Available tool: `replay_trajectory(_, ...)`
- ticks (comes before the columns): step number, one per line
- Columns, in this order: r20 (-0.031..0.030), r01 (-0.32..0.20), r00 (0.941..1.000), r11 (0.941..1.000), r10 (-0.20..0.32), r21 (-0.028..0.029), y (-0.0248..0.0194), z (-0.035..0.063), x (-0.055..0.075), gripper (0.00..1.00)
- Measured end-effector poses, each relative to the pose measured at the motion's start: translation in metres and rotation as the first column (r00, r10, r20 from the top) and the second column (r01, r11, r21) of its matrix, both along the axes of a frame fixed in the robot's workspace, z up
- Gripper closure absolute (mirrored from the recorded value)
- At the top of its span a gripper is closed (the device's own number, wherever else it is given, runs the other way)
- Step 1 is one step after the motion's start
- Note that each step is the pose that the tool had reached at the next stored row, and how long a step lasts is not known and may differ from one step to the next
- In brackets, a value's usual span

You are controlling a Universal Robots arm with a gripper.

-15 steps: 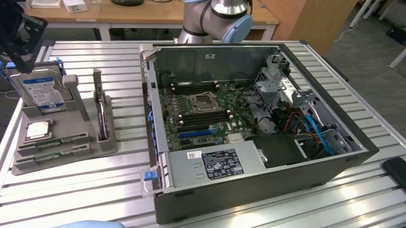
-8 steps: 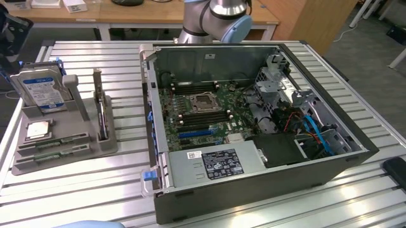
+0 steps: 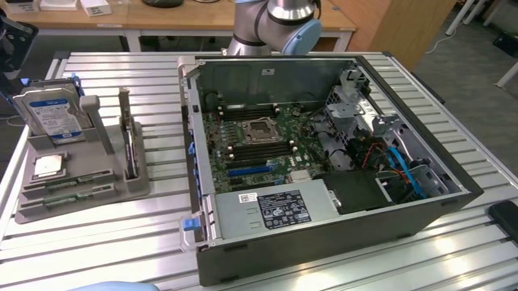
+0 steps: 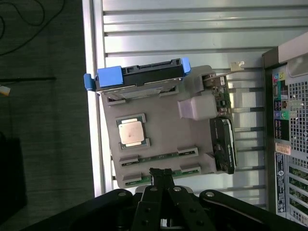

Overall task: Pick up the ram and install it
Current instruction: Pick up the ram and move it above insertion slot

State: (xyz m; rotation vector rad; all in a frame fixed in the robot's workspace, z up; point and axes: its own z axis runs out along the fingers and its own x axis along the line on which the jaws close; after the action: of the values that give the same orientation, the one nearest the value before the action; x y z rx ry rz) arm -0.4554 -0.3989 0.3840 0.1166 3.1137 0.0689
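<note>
exterior view, clock positions read on that view.

table (image 3: 121, 242) (image 4: 192, 29): slatted metal, carrying case and tray.

case (image 3: 275, 76) (image 4: 288, 120): side panel off, spread from centre to 4 o'clock; board (image 3: 259, 145) exposed inside, empty socket (image 3: 261, 129) near its middle, labelled power supply (image 3: 275, 209) at 6 o'clock of the board.

tray (image 3: 113, 182) (image 4: 163, 134): grey holder at 9 o'clock of the case, just beside it, not touching.

drive (image 3: 53, 115) (image 4: 139, 77): upright at the tray's 12 o'clock end, in blue brackets.

cpu (image 3: 48, 165) (image 4: 132, 132): flat in a square recess, at 6 o'clock of the drive.

card (image 3: 125, 121) (image 4: 224, 139): on edge along the tray's 3 o'clock side.

ram (image 3: 63, 200) (image 4: 185, 171): on edge in the slot nearest the tray's 6 o'clock edge, uninstalled; second stick (image 3: 73, 180) (image 4: 159, 156) parallel in the next slot, between ram and cpu.

arm (image 3: 275, 24): base at 12 o'clock, behind the case.

gripper (image 4: 161, 174), wrist view: clenched, fingers (image 4: 156, 180) pressed together with nothing between them, tips over the middle of the ram; no contact with the ram.
</note>
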Motion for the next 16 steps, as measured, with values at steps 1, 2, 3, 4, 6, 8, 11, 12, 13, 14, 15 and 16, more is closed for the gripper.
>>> replay_trajectory(1,0.0000,0.000,1.0000,1.0000,0.000,0.0000,0.0000,0.0000,0.000,0.90)
replay_trajectory(2,0.0000,0.000,1.0000,1.0000,0.000,-0.0001,0.0000,0.0000,0.000,0.90)
replay_trajectory(3,0.0000,0.000,1.0000,1.0000,0.000,0.0000,0.0000,0.0000,0.000,0.90)
replay_trajectory(4,0.0000,0.000,1.0000,1.0000,0.000,0.0000,0.0000,0.0000,0.000,0.90)
replay_trajectory(6,0.0000,0.000,1.0000,1.0000,0.000,0.0000,0.0000,0.0000,0.000,0.90)
replay_trajectory(8,0.0000,0.000,1.0000,1.0000,0.000,-0.0001,0.0000,-0.0004,0.000,0.90)
replay_trajectory(11,0.0015,0.000,1.0000,1.0000,0.000,-0.0001,0.0000,-0.0039,0.000,0.90)
replay_trajectory(12,0.0015,0.000,1.0000,1.0000,0.000,-0.0002,0.0000,-0.0053,0.000,0.90)
replay_trajectory(13,0.0017,0.000,1.0000,1.0000,0.000,-0.0002,0.0000,-0.0071,0.000,0.90)
replay_trajectory(14,0.0018,0.000,1.0000,1.0000,0.000,-0.0002,0.0000,-0.0090,0.000,0.90)
replay_trajectory(15,0.0019,0.000,1.0000,1.0000,0.000,-0.0002,0.0000,-0.0107,0.000,0.90)
replay_trajectory(16,0.0020,0.000,1.0000,1.0000,0.000,-0.0002,-0.0001,-0.0126,0.000,0.90)
